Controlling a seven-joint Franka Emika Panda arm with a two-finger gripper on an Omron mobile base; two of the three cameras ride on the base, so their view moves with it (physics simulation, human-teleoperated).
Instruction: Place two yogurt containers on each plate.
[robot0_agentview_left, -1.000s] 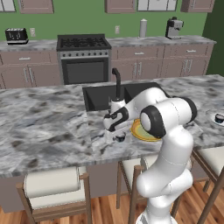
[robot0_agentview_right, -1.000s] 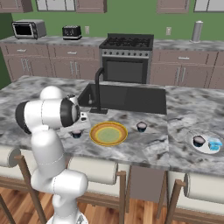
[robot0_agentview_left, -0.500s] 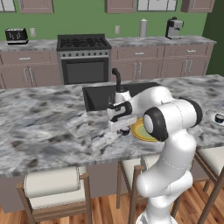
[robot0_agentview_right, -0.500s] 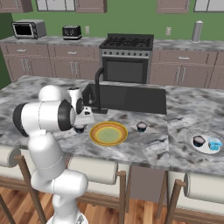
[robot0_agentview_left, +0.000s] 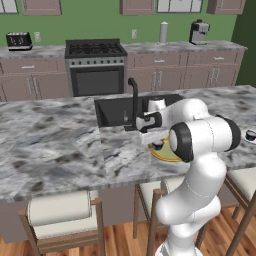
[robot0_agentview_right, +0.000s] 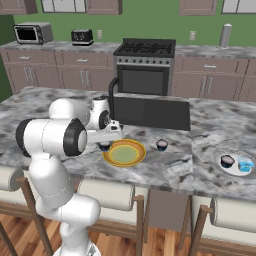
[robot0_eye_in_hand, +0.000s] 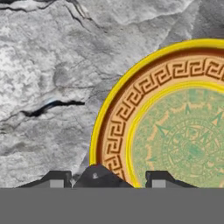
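We have our gripper (robot0_eye_in_hand: 103, 181) closed on a yogurt cup (robot0_eye_in_hand: 97, 175), its dark body wedged between the two finger tips at the bottom of the hand view. In the right base view that same cup (robot0_agentview_right: 104, 146) sits low at the counter (robot0_agentview_right: 165, 170), just off the left edge of the yellow plate (robot0_agentview_right: 124, 153) — so the plate lies to the right of our grip, and we judge the coming move to be a short carry that way, over the rim and onto the greenish centre. From the hand, the plate's patterned rim (robot0_eye_in_hand: 114, 127) curves right beside the held cup. A second yogurt cup (robot0_agentview_right: 162, 145) stands on the counter just past the plate's far right side. Well apart, on the right end of the counter, the white plate (robot0_agentview_right: 233, 167) carries one more cup (robot0_agentview_right: 227, 161) beside a small light-blue object (robot0_agentview_right: 244, 165). The yellow plate has nothing on it yet.
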